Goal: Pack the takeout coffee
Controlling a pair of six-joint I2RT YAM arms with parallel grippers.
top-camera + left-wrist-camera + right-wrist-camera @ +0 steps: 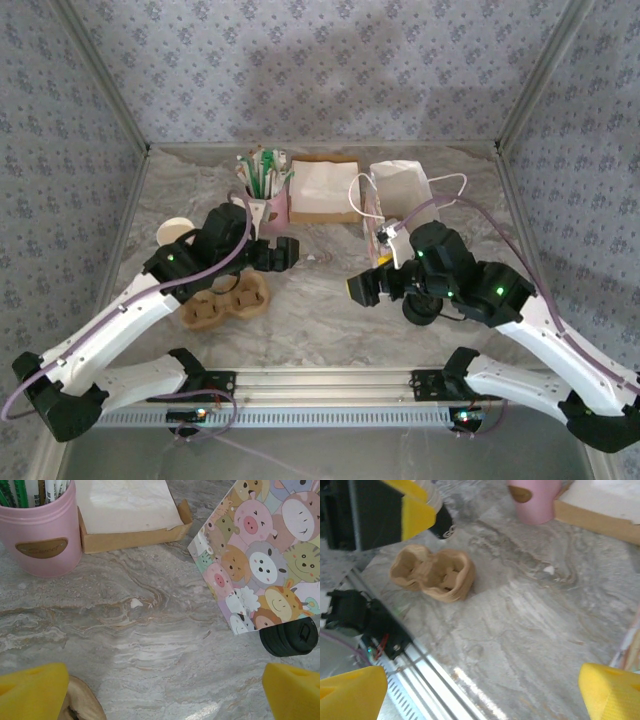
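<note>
The takeout coffee with its black lid is hidden or out of view. My left gripper (pixel 284 255) is open over bare marble, its yellow pads (pixel 32 690) wide apart with nothing between them. A brown pulp cup carrier (pixel 228 300) lies just below it, its edge (pixel 82 705) beside the left pad. My right gripper (pixel 362 289) is also open and empty, high over the middle of the table. The carrier (pixel 432 572) lies ahead of it and to its left. A cartoon-animal paper bag (pixel 265 555) stands behind the right gripper.
A squat black pile of spare lids (pixel 289 636) sits by the bag's corner, partly under the right arm (pixel 420 310). A pink holder (pixel 265 200) and a napkin box (pixel 322 190) stand at the back. Lidless cream cups (pixel 175 232) stand far left. The metal rail (pixel 435 675) runs along the front edge.
</note>
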